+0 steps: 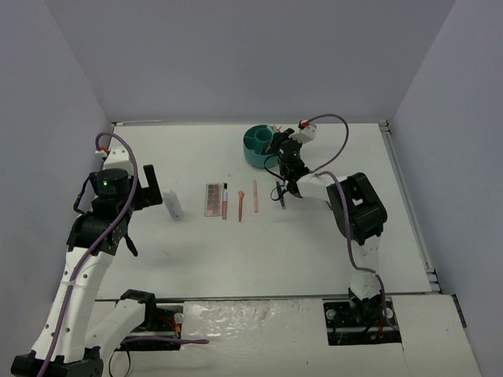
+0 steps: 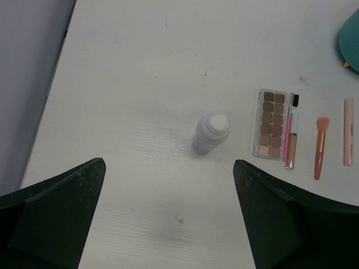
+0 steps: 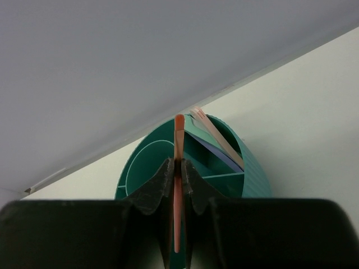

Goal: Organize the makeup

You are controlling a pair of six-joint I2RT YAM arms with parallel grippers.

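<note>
Top external view showed the makeup in a row on the white surface: a white bottle at the left, then an eyeshadow palette with a thin pink stick just beside its right edge, an orange brush and a pale pink stick. The teal cup stood farther back, to the right of the row. The left fingers were spread wide apart above the surface, near the bottle, holding nothing. The right fingers were clamped on a thin orange stick, which ran straight up between them in the right wrist view, with the cup just beyond. Pale sticks leaned inside one compartment of the cup.
</note>
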